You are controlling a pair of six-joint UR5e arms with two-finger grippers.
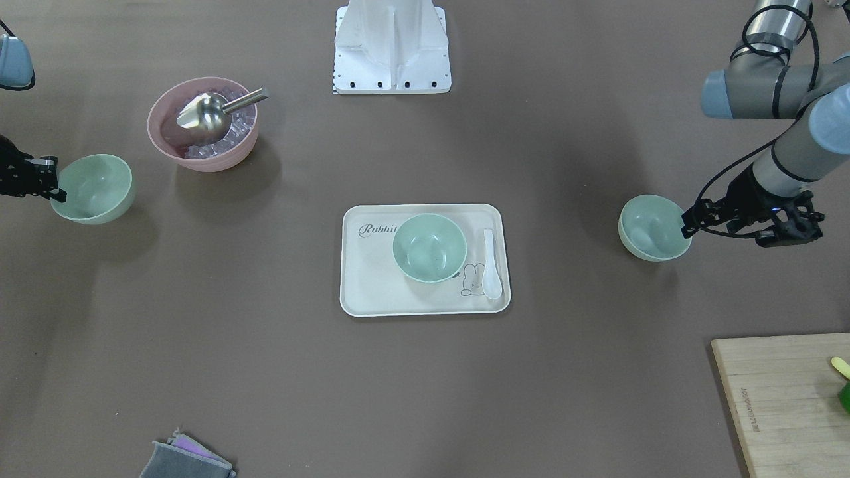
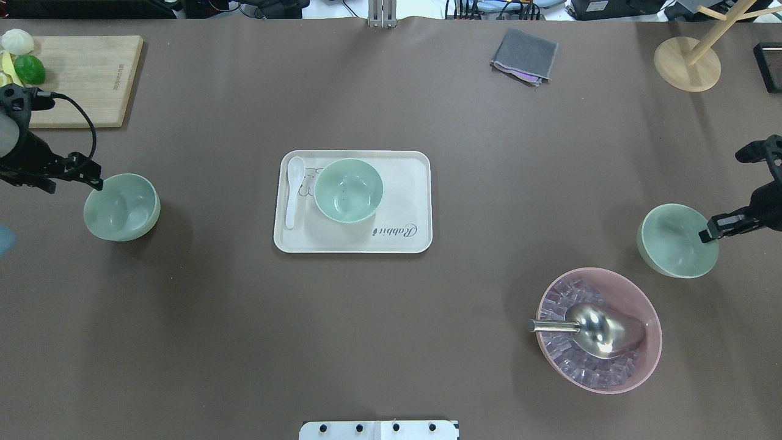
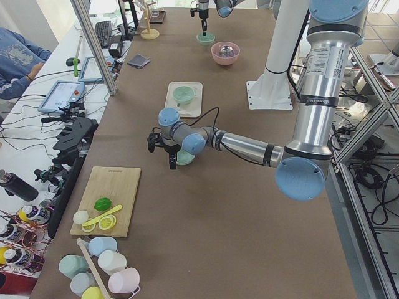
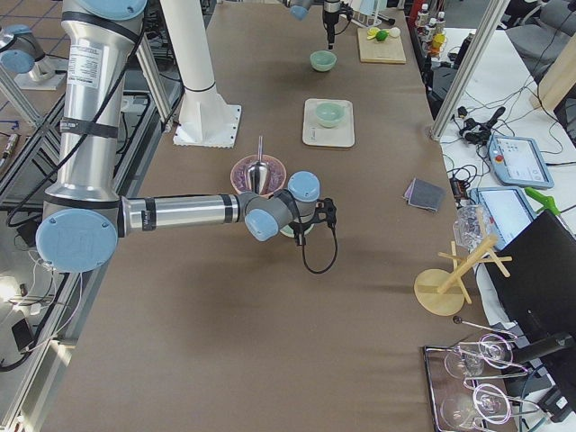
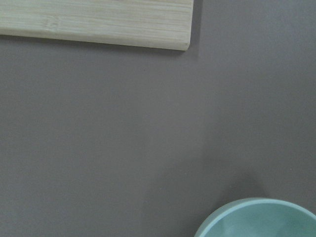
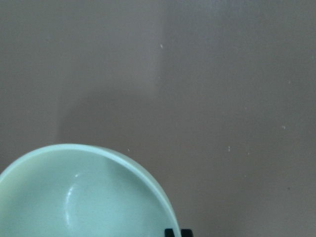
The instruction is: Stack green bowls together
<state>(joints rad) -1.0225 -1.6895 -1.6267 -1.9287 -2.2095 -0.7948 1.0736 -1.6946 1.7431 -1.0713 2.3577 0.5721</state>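
Three pale green bowls are in view. One (image 2: 348, 189) stands upright on the cream tray (image 2: 406, 183) at mid-table. My left gripper (image 2: 96, 181) is open at the rim of the second bowl (image 2: 122, 206), which rests on the table on my left; it also shows in the front view (image 1: 654, 227) and the left wrist view (image 5: 256, 219). My right gripper (image 2: 707, 234) is shut on the rim of the third bowl (image 2: 675, 240), tilted and slightly raised; it shows in the front view (image 1: 93, 188) and the right wrist view (image 6: 84, 197).
A pink bowl (image 2: 647, 305) with ice cubes and a metal scoop (image 2: 595, 330) stands close to the right-hand bowl. A white spoon (image 2: 293, 190) lies on the tray. A wooden board (image 2: 82, 79) is far left, a grey cloth (image 2: 524, 56) and wooden stand (image 2: 687, 64) at the far edge.
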